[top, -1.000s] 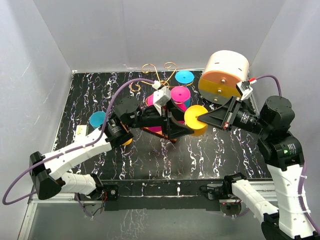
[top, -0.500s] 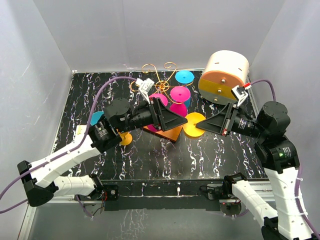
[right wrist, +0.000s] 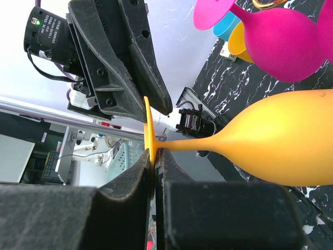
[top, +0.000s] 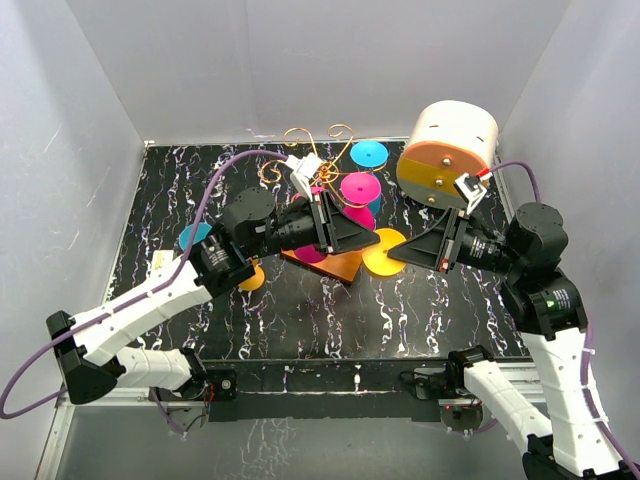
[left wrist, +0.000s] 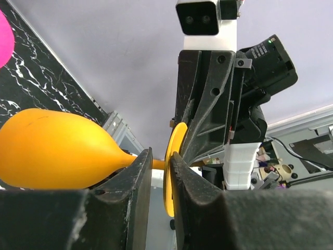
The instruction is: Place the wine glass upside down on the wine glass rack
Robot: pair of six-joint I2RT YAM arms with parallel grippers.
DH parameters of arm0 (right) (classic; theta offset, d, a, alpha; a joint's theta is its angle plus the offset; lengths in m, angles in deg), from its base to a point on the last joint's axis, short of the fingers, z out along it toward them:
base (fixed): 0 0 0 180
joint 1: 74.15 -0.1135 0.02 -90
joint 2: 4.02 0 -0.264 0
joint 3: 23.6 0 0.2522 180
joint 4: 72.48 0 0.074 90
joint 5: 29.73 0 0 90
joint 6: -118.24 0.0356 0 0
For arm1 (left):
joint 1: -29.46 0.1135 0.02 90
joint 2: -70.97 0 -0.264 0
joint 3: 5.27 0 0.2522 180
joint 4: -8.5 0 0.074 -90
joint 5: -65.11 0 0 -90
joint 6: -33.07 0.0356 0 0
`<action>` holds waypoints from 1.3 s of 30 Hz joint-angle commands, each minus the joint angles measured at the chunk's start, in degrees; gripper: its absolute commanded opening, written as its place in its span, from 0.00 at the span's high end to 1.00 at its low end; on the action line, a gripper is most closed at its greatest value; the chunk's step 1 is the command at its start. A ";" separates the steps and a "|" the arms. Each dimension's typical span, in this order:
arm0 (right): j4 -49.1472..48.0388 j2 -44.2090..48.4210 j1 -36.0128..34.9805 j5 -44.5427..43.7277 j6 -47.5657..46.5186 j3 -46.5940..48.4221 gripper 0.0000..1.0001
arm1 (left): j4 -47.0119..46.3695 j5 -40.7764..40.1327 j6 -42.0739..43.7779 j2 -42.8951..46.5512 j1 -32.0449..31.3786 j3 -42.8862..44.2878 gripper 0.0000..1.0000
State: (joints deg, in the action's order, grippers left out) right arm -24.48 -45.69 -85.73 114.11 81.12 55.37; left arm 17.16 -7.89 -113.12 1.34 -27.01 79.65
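Note:
The yellow wine glass (right wrist: 281,138) hangs upside down in the air, its foot disc (top: 384,253) on top. My right gripper (right wrist: 155,156) is shut flat on that foot's rim. My left gripper (left wrist: 158,172) straddles the same foot from the other side, one finger on the stem side and one behind the disc. Its jaws stand narrow, with a slit of light still beside the disc. The bowl (left wrist: 52,148) hangs below those fingers. The wine glass rack (top: 315,140) rises behind, and its wooden base (top: 340,265) lies under my left gripper (top: 372,240).
Magenta glasses (top: 358,188) hang on the rack and a cyan one (top: 369,153) stands behind them. A cream and orange drum (top: 450,150) fills the back right corner. Another cyan glass (top: 195,237) and a yellow piece (top: 250,278) lie under my left arm.
My left gripper turned at the glass's foot, and its jaws went from wide to narrow around it. The right gripper, still gripping the foot, shifted slightly left and down.

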 commanded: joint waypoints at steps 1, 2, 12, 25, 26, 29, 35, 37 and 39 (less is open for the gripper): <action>-6.46 -0.31 -0.12 1.03 0.52 0.12 1.00 | -0.51 5.84 0.10 -0.78 -0.14 3.02 0.81; -6.81 -0.54 -0.12 1.07 0.63 -0.02 1.00 | -0.67 6.77 0.16 -1.04 -0.14 3.17 0.81; -7.99 -1.00 -0.12 0.36 1.79 -1.05 0.94 | -0.80 8.23 0.32 -1.29 -0.13 3.48 1.00; -1.35 -2.24 -0.11 -9.31 -2.21 3.38 0.43 | 24.44 0.20 -5.56 4.09 1.86 5.87 1.00; -0.43 -2.60 -0.11 -10.47 -2.98 4.12 0.43 | 25.87 0.12 -5.68 4.85 2.00 5.65 1.00; 1.17 -3.72 -0.12 -12.97 -3.84 5.86 0.43 | 29.14 -0.63 -5.23 7.80 2.33 5.44 1.00; 1.08 -4.87 -0.12 -14.56 -4.63 7.18 0.43 | 39.51 -10.44 -2.66 12.86 2.59 7.60 1.00; 1.10 -4.99 -0.12 -15.21 -5.53 7.41 0.43 | 45.39 -18.57 -2.13 14.27 2.53 9.59 1.00; 1.16 -5.00 -0.11 -15.90 -5.59 7.47 0.44 | 49.77 -27.74 -2.42 16.16 2.56 10.47 1.00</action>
State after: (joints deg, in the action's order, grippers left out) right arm -22.30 -51.00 -85.73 100.52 77.56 59.83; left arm 55.73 -18.97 -116.53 13.58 -24.74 86.34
